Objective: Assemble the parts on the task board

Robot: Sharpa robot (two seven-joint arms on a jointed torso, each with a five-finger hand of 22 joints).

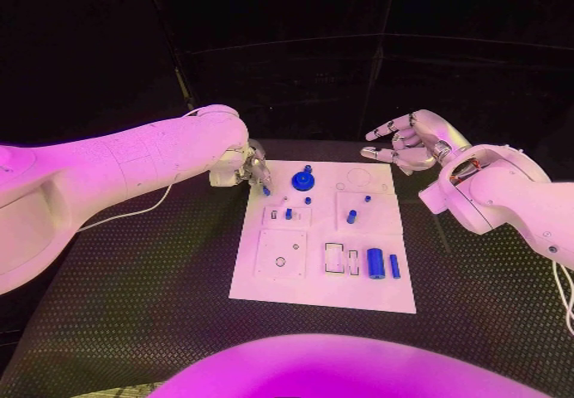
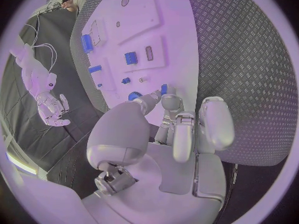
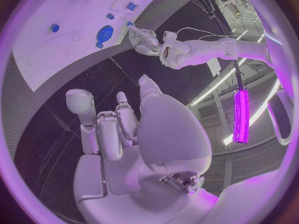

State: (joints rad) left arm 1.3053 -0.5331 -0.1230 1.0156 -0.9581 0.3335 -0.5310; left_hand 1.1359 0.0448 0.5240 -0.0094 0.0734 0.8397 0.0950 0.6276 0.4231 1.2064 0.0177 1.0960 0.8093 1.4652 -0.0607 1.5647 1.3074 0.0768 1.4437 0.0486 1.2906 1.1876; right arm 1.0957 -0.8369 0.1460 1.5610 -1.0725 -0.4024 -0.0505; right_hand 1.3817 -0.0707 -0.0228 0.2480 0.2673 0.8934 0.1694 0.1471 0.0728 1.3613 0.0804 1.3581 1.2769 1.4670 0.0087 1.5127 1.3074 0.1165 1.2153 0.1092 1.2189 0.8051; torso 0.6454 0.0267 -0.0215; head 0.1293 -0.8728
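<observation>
The white task board [image 1: 317, 286] lies mid-table. Over its far left corner my left hand [image 1: 244, 169] pinches a small blue peg [image 1: 265, 191] between thumb and a finger; the left wrist view shows the peg [image 2: 163, 88] just past the fingertips [image 2: 172, 102]. A round blue knob [image 1: 304, 178] stands on the board beside it. More blue parts sit on the board: a short peg [image 1: 352, 216], a thick cylinder [image 1: 376, 263] and a thin pin [image 1: 394, 265]. My right hand [image 1: 401, 145] hovers beyond the far right corner, fingers spread and holding nothing.
The board has raised white blocks with holes and slots [image 1: 282, 254]. A textured black mat [image 1: 143, 315] covers the table around it. A thin white cable [image 1: 132, 211] hangs from my left arm.
</observation>
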